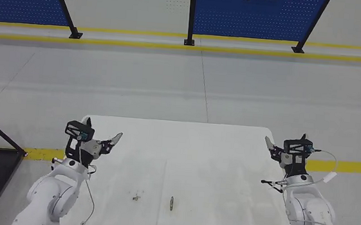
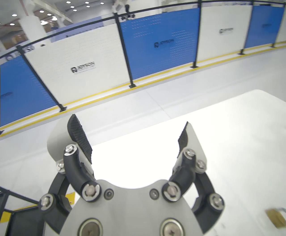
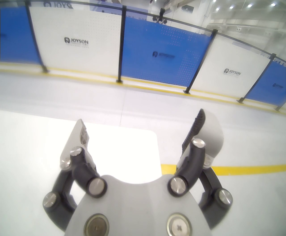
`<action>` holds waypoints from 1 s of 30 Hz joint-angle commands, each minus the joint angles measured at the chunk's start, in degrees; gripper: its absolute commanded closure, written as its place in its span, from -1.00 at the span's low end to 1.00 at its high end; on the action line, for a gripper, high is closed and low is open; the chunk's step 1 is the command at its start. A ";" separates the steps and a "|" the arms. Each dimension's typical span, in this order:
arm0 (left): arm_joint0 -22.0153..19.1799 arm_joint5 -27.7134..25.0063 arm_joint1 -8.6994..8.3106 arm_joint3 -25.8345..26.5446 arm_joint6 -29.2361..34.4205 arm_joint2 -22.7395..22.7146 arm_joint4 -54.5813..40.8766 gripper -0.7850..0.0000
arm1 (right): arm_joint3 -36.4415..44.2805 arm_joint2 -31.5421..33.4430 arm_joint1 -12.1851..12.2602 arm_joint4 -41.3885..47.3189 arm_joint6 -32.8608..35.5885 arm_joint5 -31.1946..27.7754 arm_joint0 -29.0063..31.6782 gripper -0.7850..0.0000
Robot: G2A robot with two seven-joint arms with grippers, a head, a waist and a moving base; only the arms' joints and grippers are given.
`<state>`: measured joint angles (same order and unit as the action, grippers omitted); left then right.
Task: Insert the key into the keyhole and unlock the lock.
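Left fingers (image 2: 79,136), white table (image 2: 234,134), fence (image 2: 156,44) beyond

White table (image 1: 226,181) — blue-white fence (image 1: 260,19) behind.

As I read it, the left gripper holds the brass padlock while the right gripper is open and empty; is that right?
Not quite: the left gripper is open and empty too. The left wrist view shows the brass padlock lying on the table, apart from it. The right gripper is indeed open and empty.
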<state>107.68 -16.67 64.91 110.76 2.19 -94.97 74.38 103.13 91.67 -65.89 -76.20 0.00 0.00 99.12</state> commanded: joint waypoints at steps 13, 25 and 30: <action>17.27 -10.86 -0.86 12.36 28.95 0.36 -10.79 -1.00 | 0.00 0.00 0.00 0.00 0.00 0.00 0.00 -1.00; 2.35 0.68 -0.59 3.91 50.82 11.60 -19.54 -0.95 | 0.00 0.00 0.00 0.00 0.00 0.00 0.00 -1.00; 0.35 3.34 -0.46 1.15 51.08 15.00 -16.89 -0.81 | 0.00 0.00 0.00 0.00 0.00 0.00 0.00 -1.00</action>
<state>108.24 -13.61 64.42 112.34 53.39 -80.62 56.84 103.13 91.67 -65.89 -76.20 0.00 0.00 99.12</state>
